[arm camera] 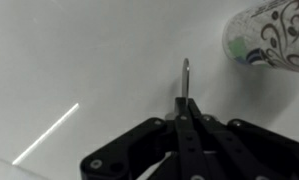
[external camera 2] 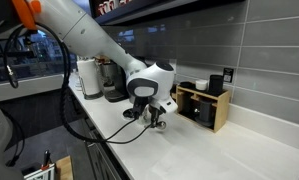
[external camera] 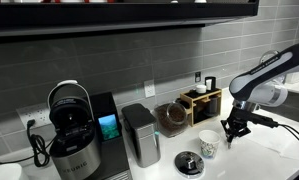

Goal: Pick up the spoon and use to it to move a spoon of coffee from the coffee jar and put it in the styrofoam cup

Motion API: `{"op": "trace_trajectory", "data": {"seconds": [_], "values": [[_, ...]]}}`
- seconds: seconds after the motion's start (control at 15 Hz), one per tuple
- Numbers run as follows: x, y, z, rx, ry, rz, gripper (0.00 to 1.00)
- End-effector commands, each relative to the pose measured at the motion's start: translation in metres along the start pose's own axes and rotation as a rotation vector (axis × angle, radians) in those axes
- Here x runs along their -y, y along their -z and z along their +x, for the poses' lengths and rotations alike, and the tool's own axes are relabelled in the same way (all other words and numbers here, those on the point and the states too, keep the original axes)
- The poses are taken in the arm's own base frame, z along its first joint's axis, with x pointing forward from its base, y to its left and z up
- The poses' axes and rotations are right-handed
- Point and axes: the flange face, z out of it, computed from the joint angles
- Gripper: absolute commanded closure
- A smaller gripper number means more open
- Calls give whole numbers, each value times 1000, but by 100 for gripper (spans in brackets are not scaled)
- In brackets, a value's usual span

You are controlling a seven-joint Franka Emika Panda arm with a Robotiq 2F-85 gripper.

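In the wrist view my gripper (arm camera: 186, 108) is shut on the thin handle of the silver spoon (arm camera: 186, 78), which sticks out past the fingertips over the white counter. The styrofoam cup (arm camera: 274, 35), white with dark swirling print, stands at the top right, apart from the spoon. In an exterior view the gripper (external camera: 229, 132) hangs low just beside the cup (external camera: 208, 145), and the glass coffee jar (external camera: 171, 117) with dark coffee stands behind the cup. In an exterior view the gripper (external camera 2: 154, 120) is close above the counter.
A shiny metal lid with a knob lies in front of the cup. A grey metal canister (external camera: 141, 133) and a coffee machine (external camera: 74, 130) stand further along. A wooden box (external camera: 201, 100) sits against the tiled wall, also seen in an exterior view (external camera 2: 204, 105).
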Motion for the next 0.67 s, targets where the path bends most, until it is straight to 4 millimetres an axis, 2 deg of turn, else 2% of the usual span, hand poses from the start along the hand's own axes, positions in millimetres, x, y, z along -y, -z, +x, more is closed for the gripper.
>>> {"op": "trace_trajectory", "data": {"seconds": [0.0, 0.2, 0.4, 0.53, 0.6], "values": [[14, 47, -5, -38, 81, -48, 99], [47, 80, -16, -44, 208, -80, 99], [97, 112, -41, -25, 379, -100, 99], [133, 125, -62, 3, 487, -97, 99], [110, 116, -49, -20, 398, -77, 97]]}}
